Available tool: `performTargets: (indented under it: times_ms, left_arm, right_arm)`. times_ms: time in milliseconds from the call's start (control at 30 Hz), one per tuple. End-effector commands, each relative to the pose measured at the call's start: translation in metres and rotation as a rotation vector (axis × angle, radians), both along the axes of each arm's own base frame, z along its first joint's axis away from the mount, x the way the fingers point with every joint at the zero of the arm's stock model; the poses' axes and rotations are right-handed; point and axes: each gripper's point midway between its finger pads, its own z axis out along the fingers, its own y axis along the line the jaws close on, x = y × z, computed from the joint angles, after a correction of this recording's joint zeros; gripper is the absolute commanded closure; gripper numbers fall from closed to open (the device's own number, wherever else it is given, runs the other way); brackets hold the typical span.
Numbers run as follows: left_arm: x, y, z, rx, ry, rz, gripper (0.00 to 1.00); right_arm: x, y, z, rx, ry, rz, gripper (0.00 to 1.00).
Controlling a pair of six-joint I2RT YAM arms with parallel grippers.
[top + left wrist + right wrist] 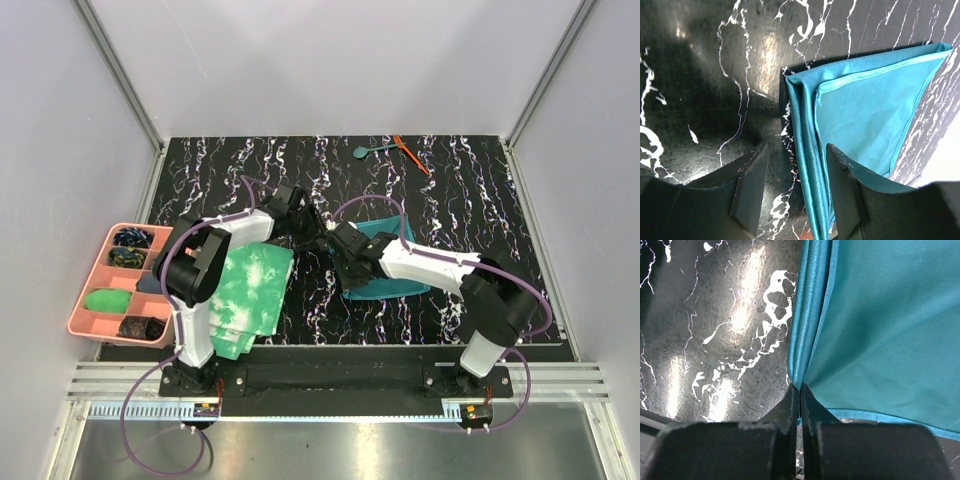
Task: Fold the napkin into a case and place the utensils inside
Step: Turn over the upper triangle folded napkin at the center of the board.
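While napkin (pixel 880 330) lies on black marbled tabletop (pixel 480 200), right end effector (pixel 799 395) pinches fold; left end effector (pixel 797 150) released.

We see the dark teal napkin (pixel 398 284) lying flat just right of the frame's centre, folded into layers with a doubled left edge. The teal spoon (pixel 367 150) and orange-red stick (pixel 411 154) lie side by side at upper middle, well apart from it.

Top external: high, behind arm bases (pixel 195 378), looks down over whole table (pixel 480 200), near edge at bottom
Left wrist: close, looks down past left gripper fingers (pixel 750 190) at folded edge of napkin (pixel 865 110)
Right wrist: closer yet, right gripper fingers (pixel 787 410) at same fold
All three share napkin, mid-table toward near edge
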Motion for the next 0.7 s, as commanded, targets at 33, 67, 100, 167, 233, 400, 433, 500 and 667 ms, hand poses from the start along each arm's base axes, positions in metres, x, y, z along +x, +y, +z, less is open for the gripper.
performTargets:
  times_ms: [33,67,100,167,233,400,433,500,667]
  left_arm:
    - [0.010,-0.018,0.042,-0.116,-0.090,0.003,0.46]
    - [0.009,-0.019,0.035,-0.116,-0.068,0.003,0.46]
    - [0.008,-0.020,0.033,-0.118,-0.052,0.006,0.47]
    - [0.007,-0.020,0.021,-0.114,-0.015,0.030,0.46]
    - [0.007,-0.021,0.016,-0.120,0.009,0.037,0.46]
    - [0.009,-0.026,0.005,-0.134,0.031,0.041,0.46]
    - [0.010,-0.026,0.005,-0.133,0.032,0.046,0.46]
    - [0.010,-0.027,0.004,-0.134,0.040,0.048,0.47]
    - [0.017,-0.031,-0.001,-0.144,0.049,0.055,0.54]
  right_arm:
    - [0.002,0.009,0.016,0.083,-0.012,0.013,1.00]
    - [0.003,0.010,0.017,0.088,-0.014,0.011,1.00]
    - [0.003,0.010,0.017,0.091,-0.011,0.009,1.00]
    - [0.005,0.009,0.017,0.096,-0.010,0.006,1.00]
    - [0.005,0.008,0.019,0.102,-0.011,0.001,1.00]
    - [0.008,0.007,0.026,0.124,-0.021,-0.010,1.00]
    - [0.008,0.007,0.027,0.125,-0.020,-0.009,1.00]
    - [0.010,0.006,0.029,0.128,-0.026,-0.016,1.00]
    - [0.011,0.010,0.033,0.150,-0.024,-0.010,1.00]
